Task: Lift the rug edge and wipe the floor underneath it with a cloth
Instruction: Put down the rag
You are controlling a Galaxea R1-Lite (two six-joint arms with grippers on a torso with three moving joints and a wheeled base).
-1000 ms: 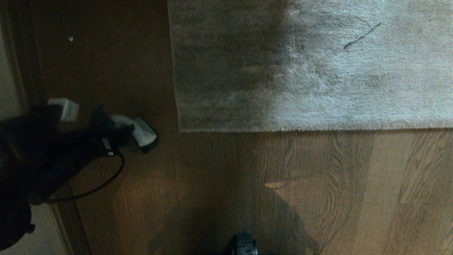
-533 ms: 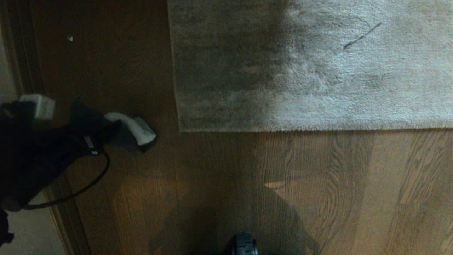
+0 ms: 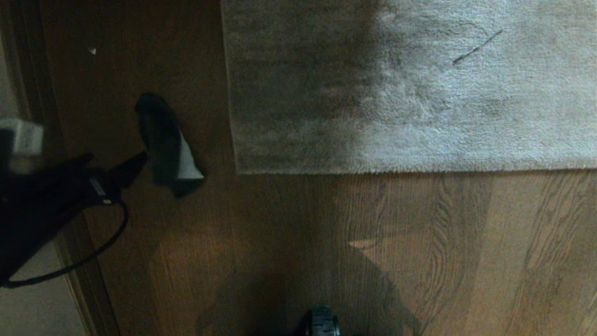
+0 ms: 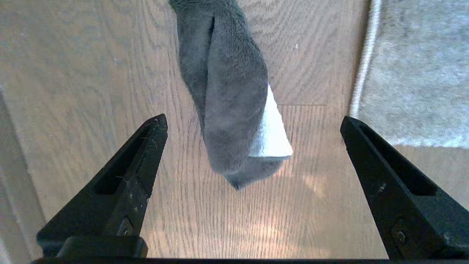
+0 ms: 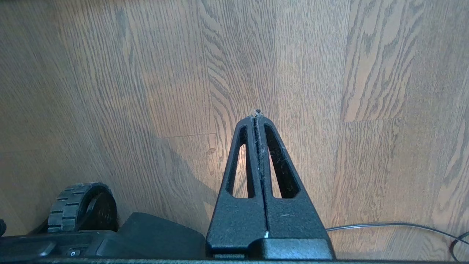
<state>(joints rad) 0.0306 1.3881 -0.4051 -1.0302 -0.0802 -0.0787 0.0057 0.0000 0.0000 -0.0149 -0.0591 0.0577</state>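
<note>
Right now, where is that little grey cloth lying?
In the head view the cloth lies on the wood floor at left, just beyond the open left gripper and beside the rug edge, apart from it.

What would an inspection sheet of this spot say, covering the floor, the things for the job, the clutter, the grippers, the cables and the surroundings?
Surface: brown wood-grain floor, bare near the robot.
Job's things: the cloth lies crumpled on the floor, beside the rug edge but apart from it; the rug lies flat.
Clutter: a small pale speck on the floor.
Grippers: left gripper open, empty, just short of the cloth; right gripper shut, empty, parked over bare floor.
Cables: a black cable loops from the left arm; another crosses the floor.
Surroundings: dark trim strip on the left; robot's wheel.
</note>
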